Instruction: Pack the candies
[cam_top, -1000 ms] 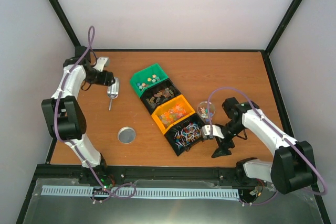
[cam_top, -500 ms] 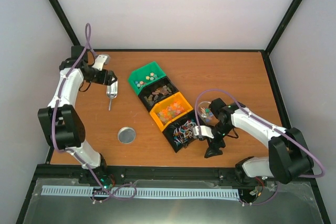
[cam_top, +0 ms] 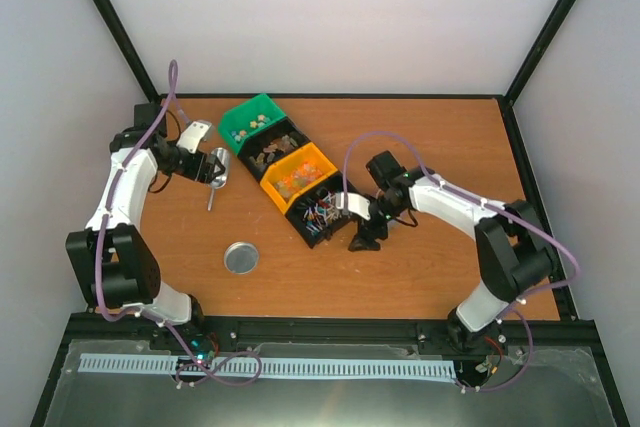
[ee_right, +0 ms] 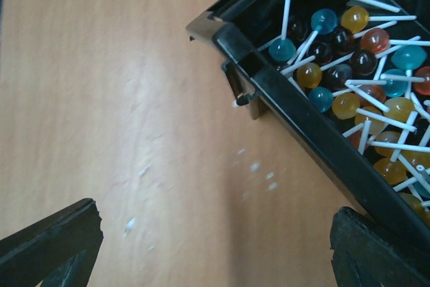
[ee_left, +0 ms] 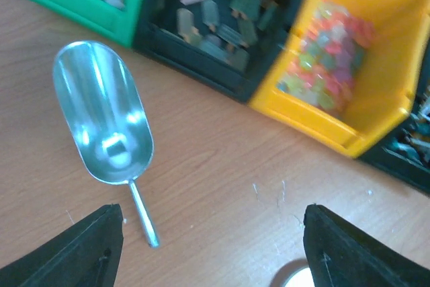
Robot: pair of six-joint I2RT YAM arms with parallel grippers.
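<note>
fingers of the left gripper stand spread wide, with the end of the scoop's handle showing on the table between them. they hang over the wood near the handle end of the silver scoop, which lies flat with its hollow facing up and its handle pointing toward the gripper, apart from both fingers. beyond the scoop four bins sit side by side in a slanted row: a green bin at the far end, then a first black bin, a yellow bin, and a second black bin nearest the arms.

most of the candies lie in these bins. orange and yellow ones are in the yellow bin, brownish wrapped ones in the first black bin, and mixed colours in the green bin. lollipops on white sticks, teal, amber and dark red, fill the second black bin.

the right gripper hangs low over the table at the near corner of the second black bin, its jaws wide apart and clamping nothing. one finger sits by the outside of that bin's wall, and i cannot tell whether it touches; the other is over bare wood. a round silver lid lies flat on the table, well apart from the bins and both grippers.
</note>
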